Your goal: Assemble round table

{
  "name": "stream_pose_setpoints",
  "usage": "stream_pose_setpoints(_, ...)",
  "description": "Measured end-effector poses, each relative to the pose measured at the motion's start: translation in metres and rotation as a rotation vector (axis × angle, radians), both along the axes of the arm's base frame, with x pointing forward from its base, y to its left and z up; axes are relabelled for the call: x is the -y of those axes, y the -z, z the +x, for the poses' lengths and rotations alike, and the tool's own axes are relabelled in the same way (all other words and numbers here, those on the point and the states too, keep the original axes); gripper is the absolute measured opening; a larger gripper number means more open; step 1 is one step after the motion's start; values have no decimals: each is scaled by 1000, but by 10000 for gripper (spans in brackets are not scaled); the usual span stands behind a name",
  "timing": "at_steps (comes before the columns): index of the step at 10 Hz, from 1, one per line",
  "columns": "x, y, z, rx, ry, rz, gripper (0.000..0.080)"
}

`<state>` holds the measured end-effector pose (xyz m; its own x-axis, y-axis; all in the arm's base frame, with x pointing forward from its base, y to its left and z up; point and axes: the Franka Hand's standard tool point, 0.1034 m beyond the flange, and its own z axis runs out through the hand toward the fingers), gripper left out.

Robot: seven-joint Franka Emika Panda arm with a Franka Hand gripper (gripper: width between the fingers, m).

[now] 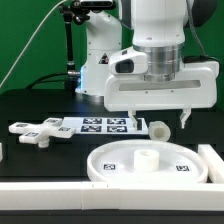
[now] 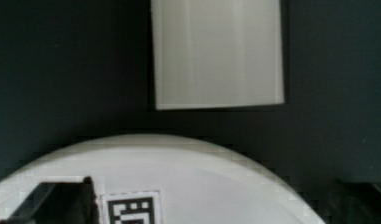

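The round disc (image 1: pixel 150 160) with its central hub lies flat near the front of the table; its rim and a tag show in the wrist view (image 2: pixel 240 175). The short cylinder leg (image 1: pixel 158 128) lies on the black table just behind the disc, and shows as a white oblong in the wrist view (image 2: pixel 217 55). The cross-shaped foot (image 1: pixel 35 131) lies at the exterior view's left. My gripper (image 1: pixel 161 120) hangs above the disc's far edge and the leg. Its jaws are wide apart and hold nothing. In the wrist view the gripper (image 2: pixel 205 205) shows only as dark fingers in the corners.
The marker board (image 1: pixel 100 125) lies between the foot and the leg. A long white bar (image 1: pixel 60 205) edges the front and another (image 1: pixel 213 160) the exterior view's right. A dark stand (image 1: pixel 70 50) rises at the back.
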<state>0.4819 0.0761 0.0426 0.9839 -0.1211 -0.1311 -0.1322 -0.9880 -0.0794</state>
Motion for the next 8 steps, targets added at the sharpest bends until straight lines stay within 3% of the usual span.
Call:
stream_pose_setpoints(2,1,0,-9,-117,-15,7,649)
stream_pose_setpoints(6,0,4,-8,-331,0,45,649)
stream_pose_setpoints(8,-5,3,-18,-509,1,53,649)
